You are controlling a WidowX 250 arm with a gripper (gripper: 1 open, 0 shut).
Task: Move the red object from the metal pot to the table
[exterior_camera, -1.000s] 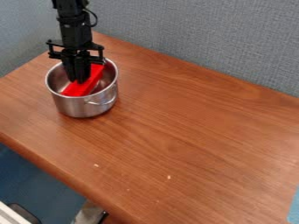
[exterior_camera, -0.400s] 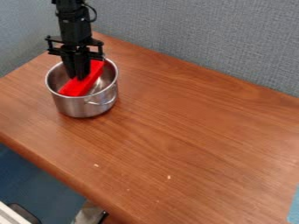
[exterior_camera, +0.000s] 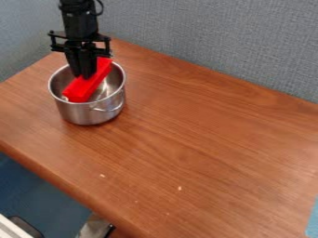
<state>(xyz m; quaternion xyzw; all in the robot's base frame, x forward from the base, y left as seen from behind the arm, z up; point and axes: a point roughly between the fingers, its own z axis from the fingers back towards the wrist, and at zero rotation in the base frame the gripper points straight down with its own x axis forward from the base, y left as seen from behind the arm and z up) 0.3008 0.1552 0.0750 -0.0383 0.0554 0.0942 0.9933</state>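
I'm holding gripper (exterior_camera: 85,69) clamped on red object (exterior_camera: 87,83), directly above it, inside metal pot (exterior_camera: 89,104). Block tilting, long axis slanting upward toward rim. Table (exterior_camera: 199,139) lying right of pot.

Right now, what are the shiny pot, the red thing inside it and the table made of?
The metal pot looks like polished steel: silvery, with bright reflections. The red object seems to be plastic, judging by its even bright colour and flat sides, though that is a guess. The table looks like brown wood with reddish grain, possibly a veneer.
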